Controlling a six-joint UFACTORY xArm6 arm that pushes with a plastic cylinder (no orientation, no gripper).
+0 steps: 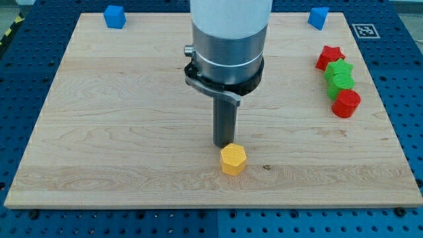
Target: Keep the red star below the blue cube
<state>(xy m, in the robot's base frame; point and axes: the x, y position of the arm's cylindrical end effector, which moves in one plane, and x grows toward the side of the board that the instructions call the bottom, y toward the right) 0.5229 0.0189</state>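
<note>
1. Seven small blocks lie on the light wooden bench [119, 132], which sits on a blue perforated base [410, 99].
2. Two are blue: a blue cube [115, 16] at the view's top left corner of the bench, and a blue triangular block at the view's top right.
3. Two are red: a red star-shaped block [330, 57] near the view's right edge, and a red rounded block [346, 104], shape not clear, further toward the view's bottom.
4. Two are green: a green star-like block [340, 69] and a green rounded block [342, 82], packed between the two red ones.
5. Those four make one touching column, from the view's top: red star, green, green, red.
6. One is yellow: a yellow hexagonal block [233, 159] near the bench's middle, toward the view's bottom.
7. The red star lies below the blue triangular block in the view, slightly to its right and apart from it.
8. The arm carries no jaws, so nothing is pinched or held; it ends in a dark rod under a white and silver housing [229, 39].
9. My tip [225, 146] stands just at the yellow hexagon's upper edge; whether it touches cannot be told.
10. My tip is well apart from the red star and both blue blocks.
11. A black-and-white marker tag [363, 30] sits at the bench's top right corner.
</note>
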